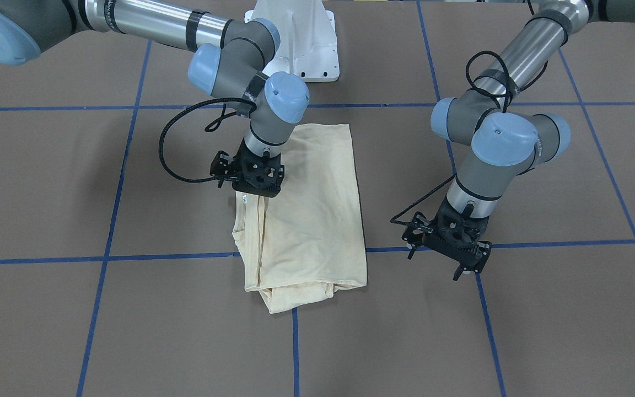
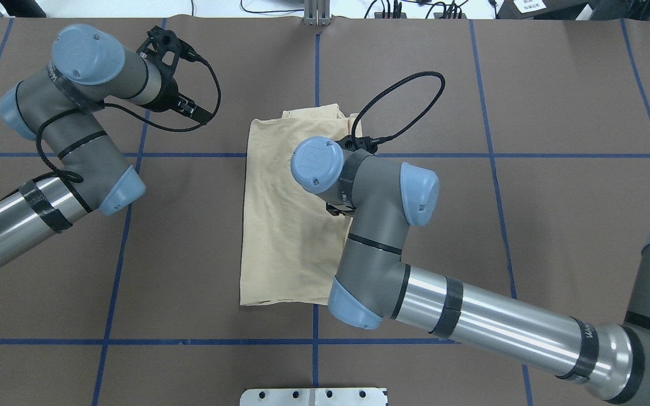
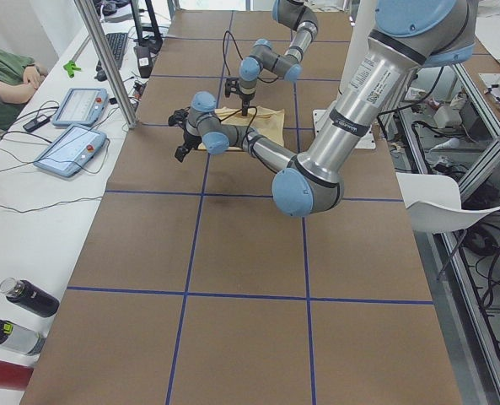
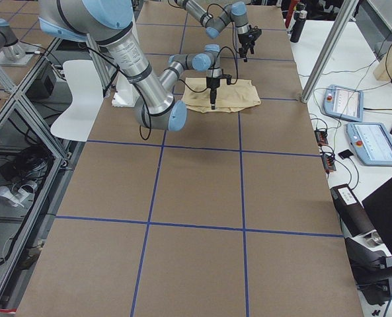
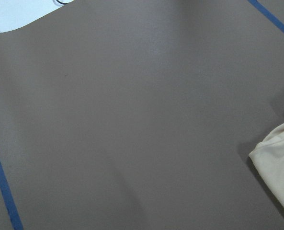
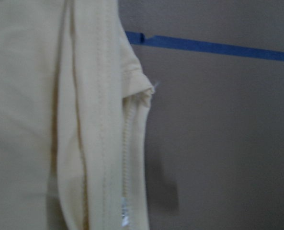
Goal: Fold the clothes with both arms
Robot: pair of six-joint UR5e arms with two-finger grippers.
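Beneath the T-shirt (image 1: 312,209), the brown desk (image 1: 47,182) is marked off by blue tape lines, two of which cross under the shirt's end farther from the robot. The right arm (image 1: 146,25) is reached in over the shirt and bent steeply down at the wrist. The left arm (image 1: 494,143) is held to the shirt's other side, well apart from the cloth. The shirt itself is laid flat as a long, narrow rectangle, with its plain side up and no print to be seen. The layers are stacked along the long edge on the robot's right, and a loose bunch is left at the far end. From that shape a lengthwise fold is judged done and a crosswise one not yet made. The right gripper (image 1: 255,179) is poised directly over the layered edge, presumably so that the edge can be pinched or pressed. Its fingers are open, with nothing between them. The left gripper (image 1: 437,259) is raised beside the shirt's far end, with its fingers spread and nothing between them. It is probably kept there to stay clear until an end must be taken. A small white scrap (image 6: 124,216), possibly a label, is tucked in the shirt's layered edge.
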